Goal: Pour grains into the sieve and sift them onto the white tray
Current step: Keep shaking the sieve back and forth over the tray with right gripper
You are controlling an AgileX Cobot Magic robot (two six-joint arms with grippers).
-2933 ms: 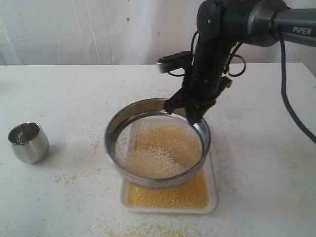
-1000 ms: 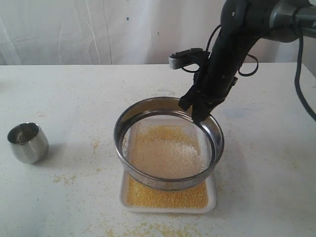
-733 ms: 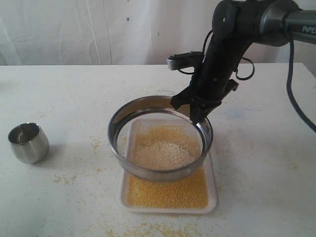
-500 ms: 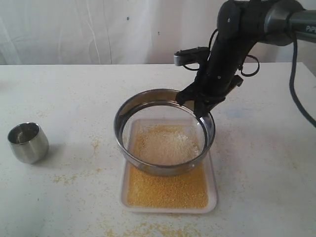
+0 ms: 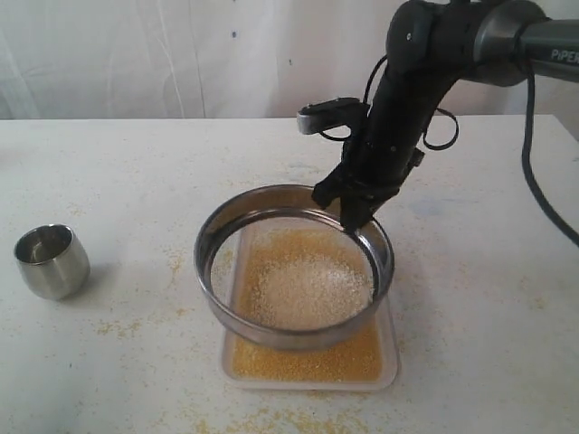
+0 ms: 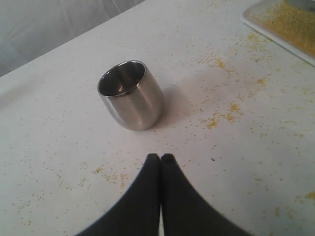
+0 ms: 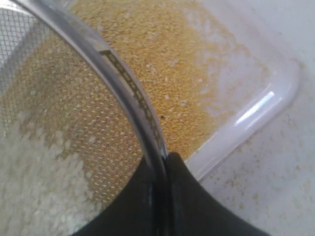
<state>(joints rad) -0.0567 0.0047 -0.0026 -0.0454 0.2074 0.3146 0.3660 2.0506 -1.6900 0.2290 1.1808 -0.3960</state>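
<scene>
Steel sieve (image 5: 289, 337) just swung left and nearer, held above white tray (image 5: 391, 351): shaking goes on. Right gripper (image 5: 355, 215) jaws clenched on its far rim. Pale grains (image 5: 312, 289) heaped on mesh, yellow layer below, so sifting looks well along. Left gripper (image 6: 160, 160) jaws clenched, empty, by cup (image 6: 131, 102).

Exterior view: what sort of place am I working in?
Probably a robot test bench, not a kitchen: a white table, a white cloth backdrop, and only a sieve, tray and steel cup laid out.
</scene>
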